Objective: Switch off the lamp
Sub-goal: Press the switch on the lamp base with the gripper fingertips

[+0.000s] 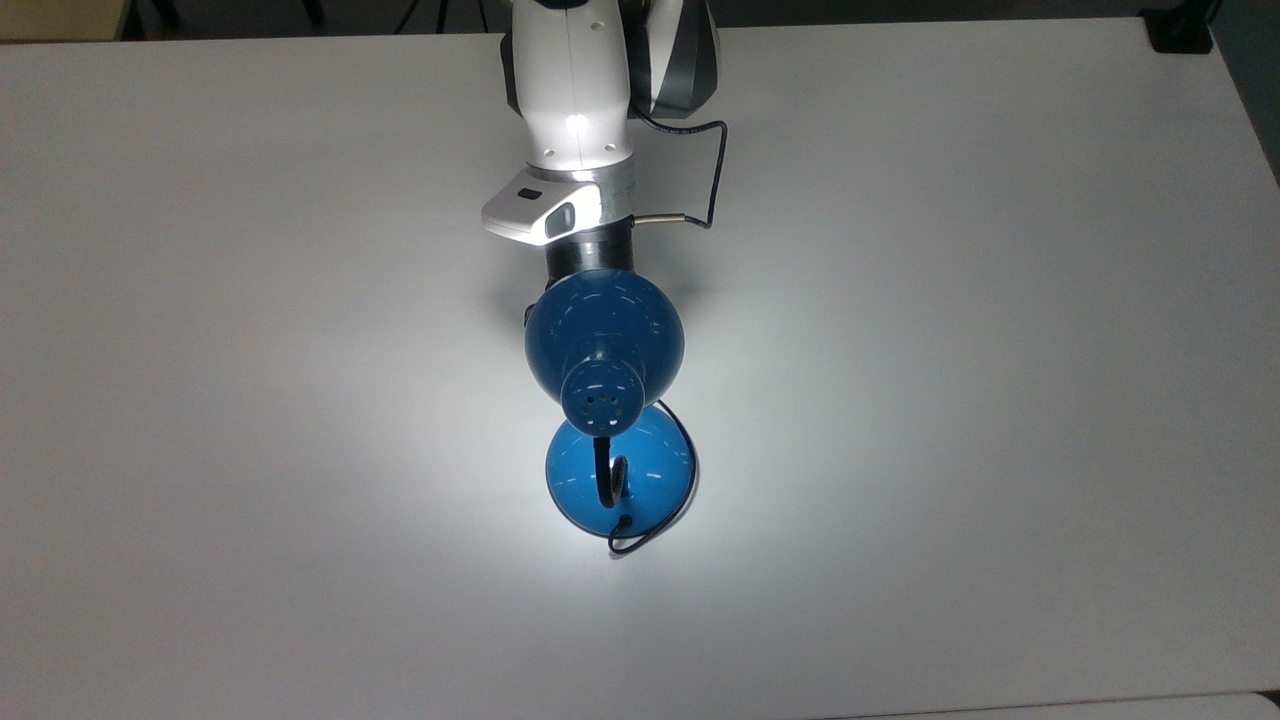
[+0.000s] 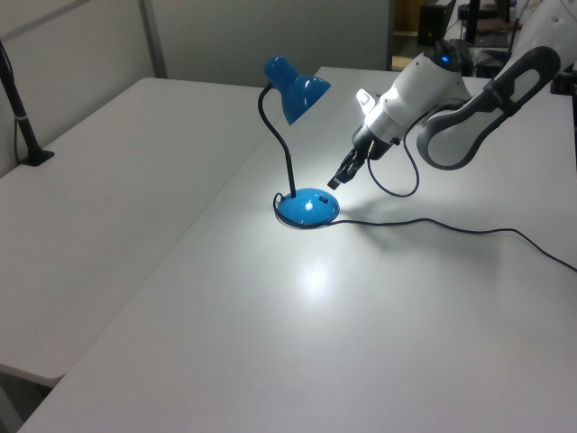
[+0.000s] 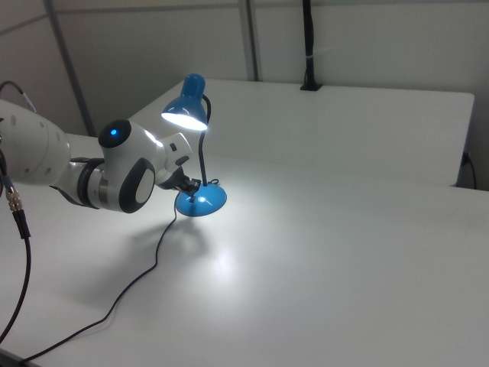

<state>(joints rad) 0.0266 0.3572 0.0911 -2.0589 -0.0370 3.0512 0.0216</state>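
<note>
The lamp is lit and throws a bright pool on the white table. Its blue shade [image 1: 604, 345] hangs over the round blue base [image 1: 620, 470] on a black gooseneck [image 2: 287, 153]. In the left view my gripper [image 2: 335, 180] is shut, holds nothing, and points down at an angle, just right of the base [image 2: 307, 207] and a little above it. In the right view the gripper [image 3: 192, 184] sits close to the left side of the base [image 3: 202, 200]. From the top view the shade hides the fingers, and the white wrist [image 1: 560, 210] shows above it.
A thin black cord [image 2: 433, 224] runs from the lamp base across the table to the left view's right. A black post [image 2: 25, 135] is clamped at the far table edge. A dark object [image 1: 1180, 30] sits at the top view's upper right corner.
</note>
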